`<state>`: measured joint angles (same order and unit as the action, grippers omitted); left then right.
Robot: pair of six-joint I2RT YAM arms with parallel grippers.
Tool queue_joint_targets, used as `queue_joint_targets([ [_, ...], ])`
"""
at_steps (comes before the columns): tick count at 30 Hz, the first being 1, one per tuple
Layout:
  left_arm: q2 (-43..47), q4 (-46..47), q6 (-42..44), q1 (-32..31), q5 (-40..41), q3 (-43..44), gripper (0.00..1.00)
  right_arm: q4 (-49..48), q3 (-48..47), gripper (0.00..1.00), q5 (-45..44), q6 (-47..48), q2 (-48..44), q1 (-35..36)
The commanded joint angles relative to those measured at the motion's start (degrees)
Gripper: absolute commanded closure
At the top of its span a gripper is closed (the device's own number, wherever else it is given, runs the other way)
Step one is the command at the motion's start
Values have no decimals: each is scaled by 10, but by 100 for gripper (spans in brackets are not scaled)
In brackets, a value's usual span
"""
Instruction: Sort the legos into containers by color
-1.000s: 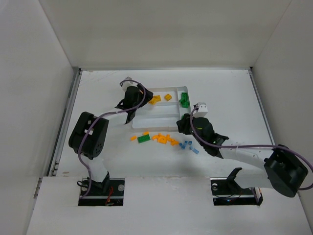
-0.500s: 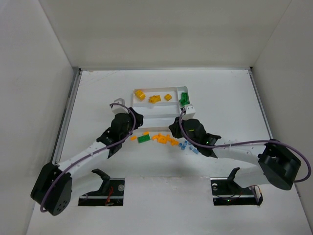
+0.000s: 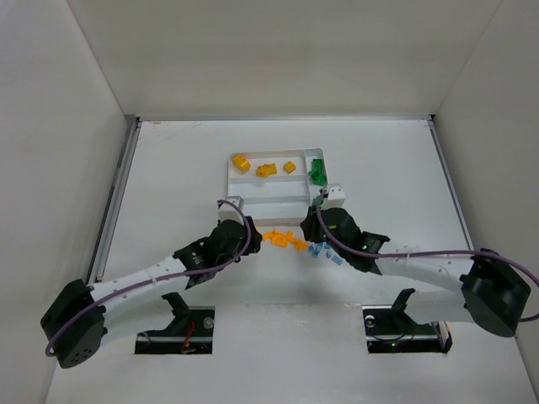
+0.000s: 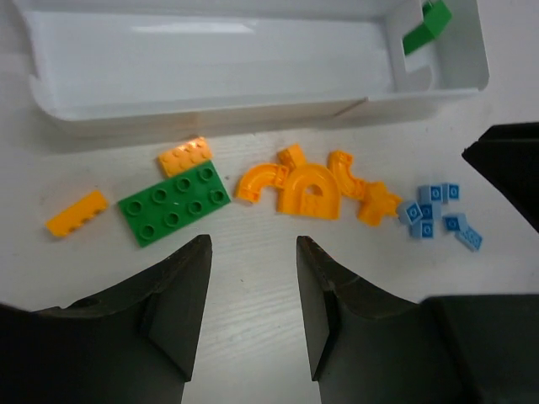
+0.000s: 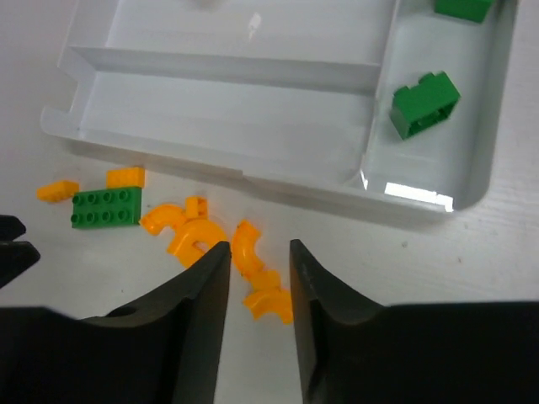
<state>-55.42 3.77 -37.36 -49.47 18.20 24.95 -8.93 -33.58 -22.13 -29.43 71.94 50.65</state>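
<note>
Just legos [image 4: 307,189] beside tray [image 4: 210,116].

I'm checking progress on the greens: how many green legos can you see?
3. A flat green plate lies on the table near the tray; a green brick and a second green brick sit in its narrow side section. Others may be hidden.

A white tray [image 3: 271,192] at frame centre holds yellow bricks [image 3: 267,169] and green bricks [image 3: 317,172]. Loose orange and blue legos [image 3: 290,241] lie just below it.
</note>
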Motion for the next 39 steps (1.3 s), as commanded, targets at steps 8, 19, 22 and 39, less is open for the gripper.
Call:
queue_joint_targets([
  [8, -138, 169, 27, -137, 4, 31, 63, 248, 19, 59, -136, -158, -76, 38],
  [19, -202, 280, 12, -197, -28, 29, 69, 306, -2, 61, -95, -187, -37, 36],
  [22, -215, 304, 10, -199, -30, 19, 69, 299, -3, 63, -78, -186, -31, 27],
  [39, -209, 357, 2, -198, -40, -26, 69, 298, -43, 86, -71, -191, 13, 13],
])
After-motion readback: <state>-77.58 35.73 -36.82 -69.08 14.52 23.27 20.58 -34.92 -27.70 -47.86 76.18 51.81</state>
